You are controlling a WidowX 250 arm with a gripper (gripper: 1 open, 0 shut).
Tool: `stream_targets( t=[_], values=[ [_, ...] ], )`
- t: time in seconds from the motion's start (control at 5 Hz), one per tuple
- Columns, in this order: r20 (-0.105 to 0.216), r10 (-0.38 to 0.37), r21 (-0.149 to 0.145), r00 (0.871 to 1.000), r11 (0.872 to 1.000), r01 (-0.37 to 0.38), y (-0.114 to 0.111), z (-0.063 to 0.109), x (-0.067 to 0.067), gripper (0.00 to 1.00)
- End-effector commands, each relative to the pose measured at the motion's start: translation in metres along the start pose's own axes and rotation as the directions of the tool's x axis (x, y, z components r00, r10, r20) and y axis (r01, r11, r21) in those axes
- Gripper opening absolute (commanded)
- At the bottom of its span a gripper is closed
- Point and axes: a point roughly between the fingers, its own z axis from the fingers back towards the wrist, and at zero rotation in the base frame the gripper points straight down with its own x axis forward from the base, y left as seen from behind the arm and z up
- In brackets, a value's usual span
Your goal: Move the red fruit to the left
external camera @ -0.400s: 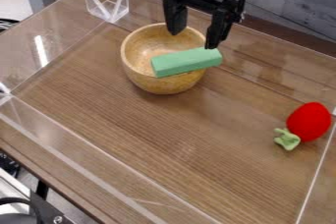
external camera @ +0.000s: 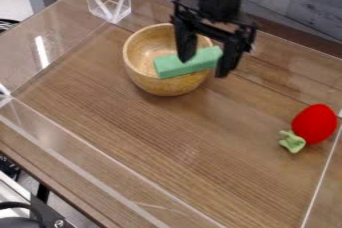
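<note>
The red fruit [external camera: 314,123], small and rounded with a light green stem at its lower left, lies on the wooden table at the far right, close to the clear wall. My gripper [external camera: 211,52] hangs open over the right rim of the wooden bowl [external camera: 144,65], well to the left of the fruit and farther back. Its dark fingers [external camera: 182,45] straddle the right end of a green rectangular block [external camera: 179,65] that rests across the bowl. Nothing is held between them.
A clear acrylic wall [external camera: 54,137] encloses the tabletop, with a raised edge along the front and right. A small clear folded stand [external camera: 107,5] sits at the back left. Brown wood surface stretches between the bowl and the fruit.
The gripper has shifted a little to the right and lower, closer over the bowl's right rim. The fruit, bowl and green block have not moved.
</note>
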Motion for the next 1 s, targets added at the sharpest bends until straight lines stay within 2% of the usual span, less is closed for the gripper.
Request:
stream_targets(
  t=[0.0, 0.2, 0.4, 0.6, 0.8],
  values=[
    [0.073, -0.038, 0.001, 0.997, 0.999, 0.038, -0.037, 0.016, 0.019, 1.0],
    [0.082, -0.079, 0.006, 0.993, 0.997, 0.079, -0.08, 0.012, 0.034, 1.0],
    [0.09, -0.162, 0.023, 0.983, 0.987, 0.161, -0.126, 0.0, 0.04, 1.0],
    [0.08, -0.217, 0.043, 0.973, 0.976, 0.214, -0.127, -0.019, 0.047, 1.0],
    [0.055, -0.22, 0.071, 0.974, 0.974, 0.215, -0.13, -0.035, 0.05, 1.0]
  ],
)
